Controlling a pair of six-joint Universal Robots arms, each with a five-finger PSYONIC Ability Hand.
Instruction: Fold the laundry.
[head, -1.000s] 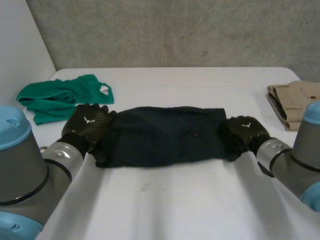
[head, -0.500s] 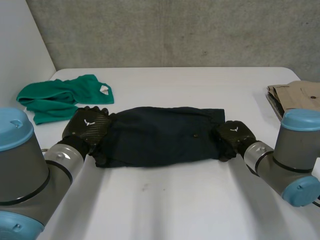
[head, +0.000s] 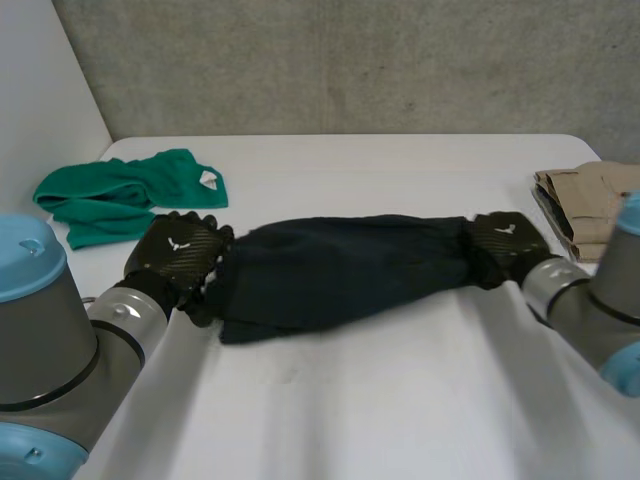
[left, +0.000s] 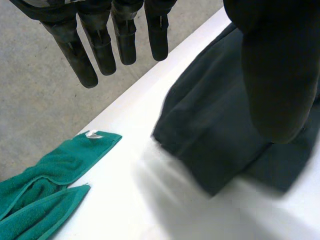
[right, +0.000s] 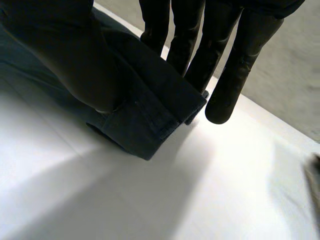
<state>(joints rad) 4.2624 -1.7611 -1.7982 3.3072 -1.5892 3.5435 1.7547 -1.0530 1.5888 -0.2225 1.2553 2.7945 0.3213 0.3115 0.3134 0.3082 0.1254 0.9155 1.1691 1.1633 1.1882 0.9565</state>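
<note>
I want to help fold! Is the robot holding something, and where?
The right hand pinches one end of the dark cloth. The left hand holds nothing.

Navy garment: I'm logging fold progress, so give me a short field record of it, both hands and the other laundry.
navy garment: bunched lengthwise across the table
left hand: open, fingers straight, at the garment's left end
right hand: pinching the garment's right end, thumb on top
other laundry: green towel far left; folded beige garment far right

Soft even light, bright white table (head: 400, 400), faint shadow beside dark cloth (head: 340, 270).
</note>
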